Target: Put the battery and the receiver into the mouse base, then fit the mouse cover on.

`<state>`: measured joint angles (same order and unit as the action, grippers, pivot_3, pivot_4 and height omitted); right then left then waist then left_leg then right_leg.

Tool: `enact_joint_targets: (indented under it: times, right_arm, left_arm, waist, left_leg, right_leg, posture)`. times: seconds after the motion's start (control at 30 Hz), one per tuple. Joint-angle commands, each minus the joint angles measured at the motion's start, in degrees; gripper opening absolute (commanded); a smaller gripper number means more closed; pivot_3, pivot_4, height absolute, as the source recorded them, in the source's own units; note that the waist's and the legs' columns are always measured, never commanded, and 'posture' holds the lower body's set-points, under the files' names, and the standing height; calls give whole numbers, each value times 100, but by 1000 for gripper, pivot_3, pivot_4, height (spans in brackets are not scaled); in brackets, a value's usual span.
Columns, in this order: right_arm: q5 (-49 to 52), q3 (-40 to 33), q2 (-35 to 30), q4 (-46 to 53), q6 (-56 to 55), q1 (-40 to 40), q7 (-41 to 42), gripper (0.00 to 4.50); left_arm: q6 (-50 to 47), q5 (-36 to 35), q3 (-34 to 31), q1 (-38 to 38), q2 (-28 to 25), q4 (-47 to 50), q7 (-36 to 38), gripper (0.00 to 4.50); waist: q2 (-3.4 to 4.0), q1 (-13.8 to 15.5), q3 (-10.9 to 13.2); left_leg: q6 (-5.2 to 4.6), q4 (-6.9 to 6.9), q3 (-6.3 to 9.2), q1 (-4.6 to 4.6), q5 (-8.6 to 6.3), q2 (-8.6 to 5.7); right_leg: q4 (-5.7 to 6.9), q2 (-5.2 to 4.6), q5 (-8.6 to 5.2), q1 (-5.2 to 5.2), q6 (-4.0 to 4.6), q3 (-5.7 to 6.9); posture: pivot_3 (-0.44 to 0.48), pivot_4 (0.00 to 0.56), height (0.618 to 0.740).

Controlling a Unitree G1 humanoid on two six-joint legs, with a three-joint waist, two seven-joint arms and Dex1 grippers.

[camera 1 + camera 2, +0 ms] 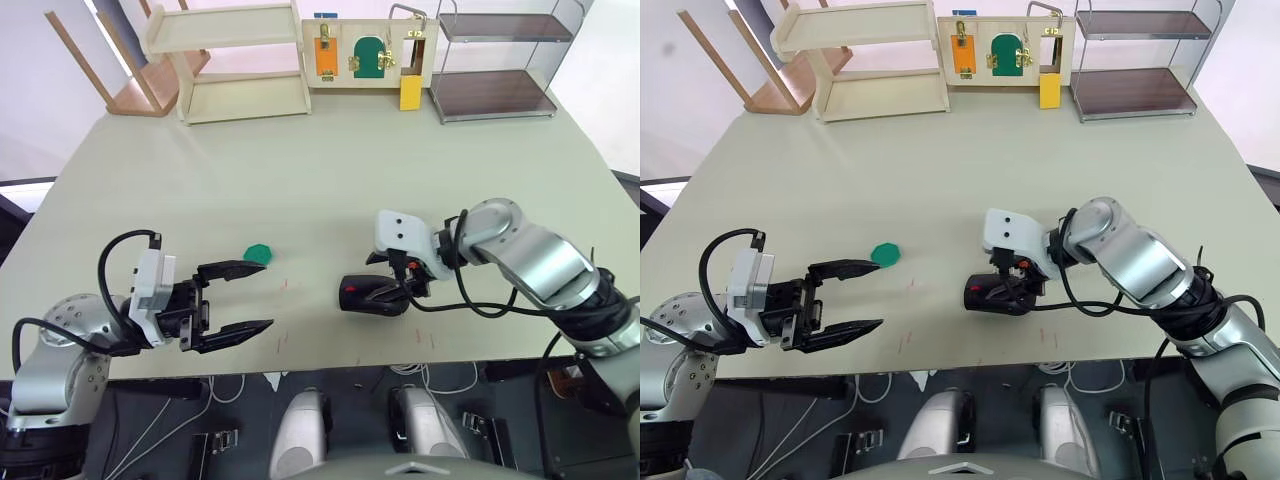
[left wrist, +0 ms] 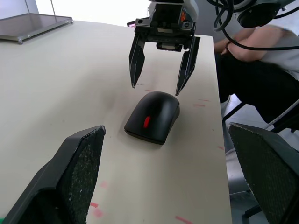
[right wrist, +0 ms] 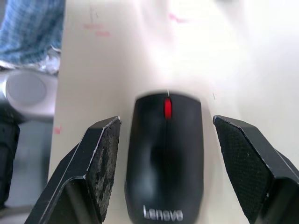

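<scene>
— Where's the mouse cover (image 1: 372,296)?
— Lower centre of the head view, fitted on the mouse, between the spread fingers of the right gripper (image 2: 160,65), which grips nothing.
— And the left gripper (image 1: 238,302)?
— Lower left, wide open, empty, well apart.

Black mouse cover (image 2: 153,116) sits fitted on the mouse.

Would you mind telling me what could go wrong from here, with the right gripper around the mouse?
1. The right gripper is open, its fingers apart from the mouse; pulling back askew could nudge it along the table.
2. The mouse lies near the table's front edge, so a push that way might tip it off.
3. The left gripper is open and points toward the mouse; reaching in might crowd the right.
</scene>
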<state>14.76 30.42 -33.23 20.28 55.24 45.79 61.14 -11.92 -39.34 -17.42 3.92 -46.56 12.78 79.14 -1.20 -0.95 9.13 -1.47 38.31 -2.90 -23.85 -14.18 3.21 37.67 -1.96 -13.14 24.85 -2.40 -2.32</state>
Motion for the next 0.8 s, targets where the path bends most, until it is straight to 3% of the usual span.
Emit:
enact_joint_targets:
  times: [0.03, 0.13, 0.8]
  right_arm:
    - [18, -107, 115, 54, -157, -50, -173, 2059]
    - [-83, -8, 202, -11, -211, -46, -307, 1023]
    - [-433, 469, 788, -342, 93, 88, -932, 1023]
  left_arm:
    - [53, -13, -123, 24, -77, 110, 24, 4500]
    - [55, -18, -138, 44, -81, 127, 13, 4500]
    - [67, -7, -172, 27, -106, 95, -4, 4500]
  waist:
    - [1, 3, 1]
    - [0, 0, 1]
    - [0, -3, 1]
  left_leg:
    - [0, 0, 0, 0, 0, 0]
    - [0, 1, -1, 0, 0, -1]
    - [0, 0, 0, 0, 0, 0]
  right_leg:
    - [0, -1, 0, 0, 0, 0]
    - [1, -1, 0, 0, 0, 0]
    - [3, 0, 0, 1, 1, 1]
  posture:
    - [0, 150, 740]
    - [0, 150, 740]
    - [0, 150, 740]
